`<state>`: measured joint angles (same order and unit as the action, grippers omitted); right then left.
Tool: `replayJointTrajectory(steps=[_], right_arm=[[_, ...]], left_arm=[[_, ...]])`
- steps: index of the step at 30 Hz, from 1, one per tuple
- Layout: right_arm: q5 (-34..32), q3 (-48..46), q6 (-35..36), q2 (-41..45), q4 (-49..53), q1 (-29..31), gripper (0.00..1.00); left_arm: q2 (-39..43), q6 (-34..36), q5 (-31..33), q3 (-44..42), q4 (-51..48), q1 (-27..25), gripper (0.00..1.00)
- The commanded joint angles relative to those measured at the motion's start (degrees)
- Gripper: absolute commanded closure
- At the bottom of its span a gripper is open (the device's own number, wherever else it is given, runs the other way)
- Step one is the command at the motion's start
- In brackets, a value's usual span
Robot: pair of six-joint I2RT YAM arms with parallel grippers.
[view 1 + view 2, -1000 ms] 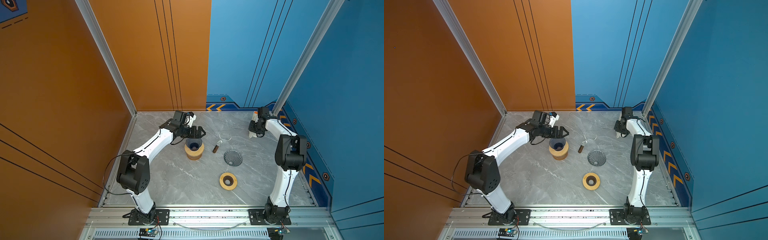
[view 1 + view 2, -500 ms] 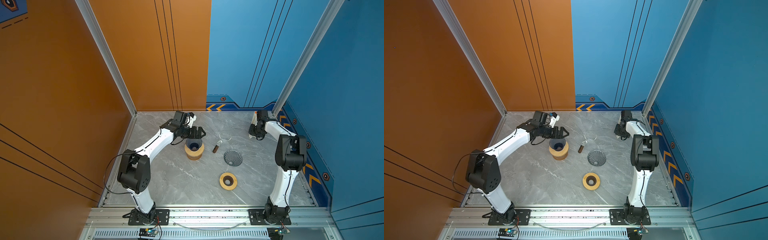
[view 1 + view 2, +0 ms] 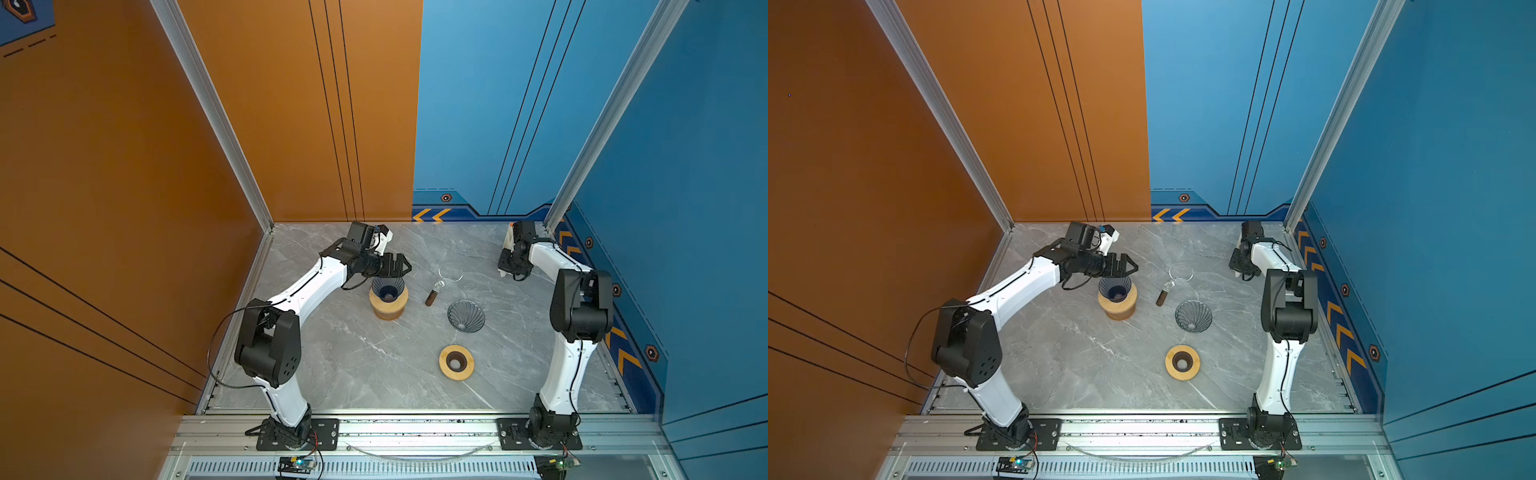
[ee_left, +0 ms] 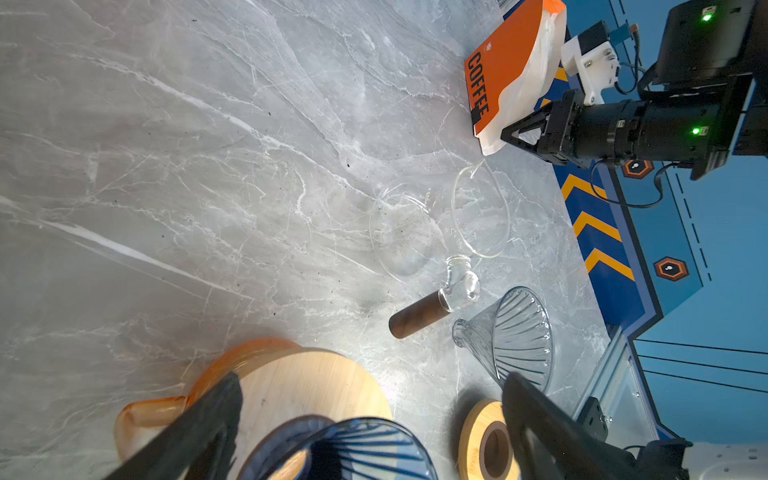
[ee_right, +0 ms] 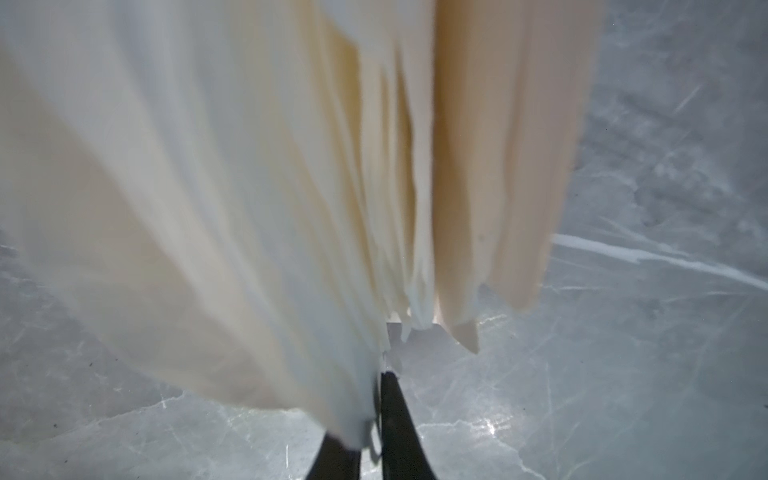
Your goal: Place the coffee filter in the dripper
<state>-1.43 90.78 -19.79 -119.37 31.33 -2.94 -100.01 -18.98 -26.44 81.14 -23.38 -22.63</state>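
A pack of white coffee filters [image 5: 249,166] with an orange COFFEE sleeve [image 4: 511,70] stands at the table's back right. My right gripper [image 5: 376,399] is at the pack's lower edge, shut on the edge of one coffee filter; it also shows in both top views [image 3: 505,270] [image 3: 1236,268]. The blue dripper [image 3: 387,287] [image 4: 353,449] sits upright on a wooden stand [image 3: 388,307] left of centre. Just above its far rim hovers my left gripper [image 3: 401,266] [image 4: 370,380], open and holding nothing.
A clear dripper [image 3: 465,316] [image 4: 515,336] stands upright right of centre. A glass carafe [image 3: 450,272] with a brown handle [image 3: 431,297] lies between the two arms. A wooden ring [image 3: 456,362] sits nearer the front. Walls enclose three sides.
My right gripper's jaws have come together on the filter's edge, and the wrist has shifted slightly at the pack. The left arm has not moved.
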Motion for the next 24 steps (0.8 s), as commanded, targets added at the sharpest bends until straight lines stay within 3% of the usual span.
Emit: replayJointTrajectory(steps=[1, 4, 24], right_arm=[[-1.4, 1.0, -0.7, 0.9, 0.5, 0.2, 0.96], [-0.9, 0.7, -0.6, 1.6, 0.5, 0.2, 1.0], [0.3, 2.5, 1.4, 5.7, 4.7, -1.4, 1.0]], left_arm=[[-0.6, -0.3, -1.5, 0.7, -1.5, -0.7, 0.02], [-0.7, -0.3, -1.6, 0.9, -1.4, -0.7, 0.02], [-1.7, -0.3, -2.1, 1.5, -1.4, -0.8, 0.02]])
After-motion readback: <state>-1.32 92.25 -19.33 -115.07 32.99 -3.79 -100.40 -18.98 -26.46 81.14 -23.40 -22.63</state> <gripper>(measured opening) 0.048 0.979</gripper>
